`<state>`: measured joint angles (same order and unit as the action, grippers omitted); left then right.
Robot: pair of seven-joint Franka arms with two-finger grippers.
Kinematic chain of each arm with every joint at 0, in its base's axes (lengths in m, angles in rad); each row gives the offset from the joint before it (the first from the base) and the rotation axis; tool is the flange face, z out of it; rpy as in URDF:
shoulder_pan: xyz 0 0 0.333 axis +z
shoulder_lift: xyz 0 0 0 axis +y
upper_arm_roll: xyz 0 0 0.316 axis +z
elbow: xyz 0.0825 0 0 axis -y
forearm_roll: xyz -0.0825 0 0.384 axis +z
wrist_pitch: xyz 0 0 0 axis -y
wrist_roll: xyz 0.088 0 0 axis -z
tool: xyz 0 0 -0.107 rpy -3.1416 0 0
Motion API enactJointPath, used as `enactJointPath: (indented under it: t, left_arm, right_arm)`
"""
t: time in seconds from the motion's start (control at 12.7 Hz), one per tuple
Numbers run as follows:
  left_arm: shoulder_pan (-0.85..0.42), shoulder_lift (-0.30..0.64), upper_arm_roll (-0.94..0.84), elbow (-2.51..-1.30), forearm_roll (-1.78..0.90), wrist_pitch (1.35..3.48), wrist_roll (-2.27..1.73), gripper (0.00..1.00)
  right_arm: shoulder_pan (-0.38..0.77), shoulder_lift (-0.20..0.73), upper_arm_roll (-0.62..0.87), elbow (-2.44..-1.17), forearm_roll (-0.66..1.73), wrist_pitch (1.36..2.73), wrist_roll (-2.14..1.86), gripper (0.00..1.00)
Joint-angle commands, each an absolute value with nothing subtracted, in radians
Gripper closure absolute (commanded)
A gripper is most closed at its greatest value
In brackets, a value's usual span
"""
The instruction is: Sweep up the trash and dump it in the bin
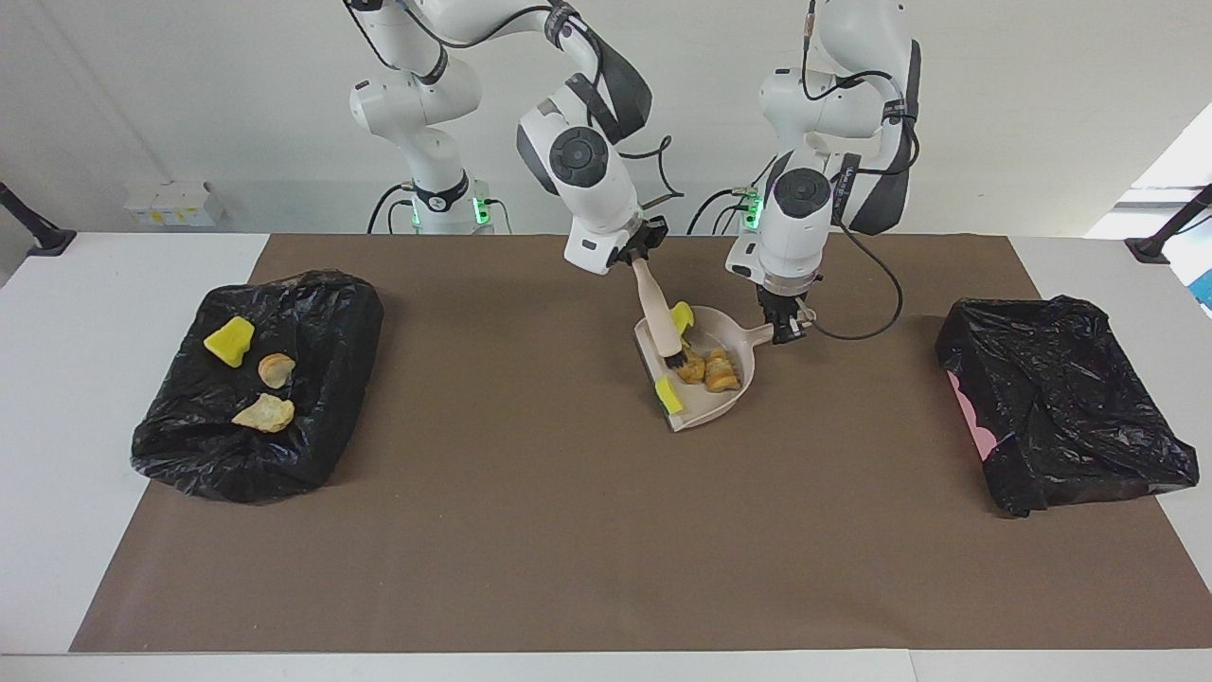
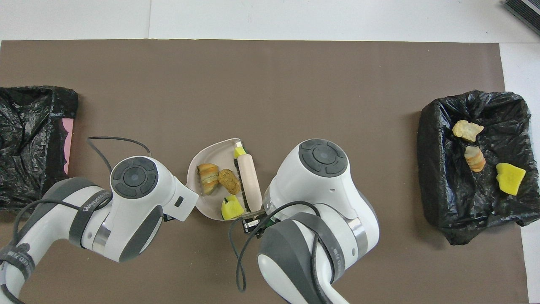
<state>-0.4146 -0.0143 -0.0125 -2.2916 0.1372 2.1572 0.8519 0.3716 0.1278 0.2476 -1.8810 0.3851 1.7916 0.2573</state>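
The beige dustpan (image 1: 712, 403) rests on the brown mat at mid-table. My left gripper (image 1: 784, 328) is shut on its handle. My right gripper (image 1: 636, 254) is shut on the beige hand brush (image 1: 657, 311), held tilted with its black bristles down above the pan. The pan holds two orange-brown scraps (image 1: 705, 369), a yellow scrap with a green face (image 1: 684, 317) by the brush handle, and a yellow scrap (image 1: 668, 393) at the pan's open lip. In the overhead view the brush (image 2: 249, 181) hangs over the pan (image 2: 206, 153) beside the scraps (image 2: 219, 179).
A black-bagged bin (image 1: 327, 317) at the right arm's end of the table holds one yellow (image 1: 229, 341) and two tan scraps (image 1: 270, 393). A second black-bagged bin (image 1: 1060, 398) with a pink edge stands at the left arm's end.
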Motion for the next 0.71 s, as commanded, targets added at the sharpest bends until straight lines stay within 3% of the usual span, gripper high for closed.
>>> enactJointPath:
  t: [0.0,0.32,0.63]
  left_arm:
    - [-0.408,-0.022,-0.011,-2.293,0.152,2.135,0.853,1.00]
    - [-0.361,-0.031,-0.008,-2.241,0.152,2.100,0.944,1.00]
    - [-0.258,-0.052,-0.005,-2.166,0.152,2.017,1.150,1.00]
  right_arm:
    - [0.362,0.103,0.250,-1.894,0.276,1.759,0.289,1.00]
    - [0.318,0.071,0.253,-1.980,0.199,1.779,0.322,1.00]
    - [0.360,0.017,0.259,-2.066,0.199,1.845,0.454,1.00]
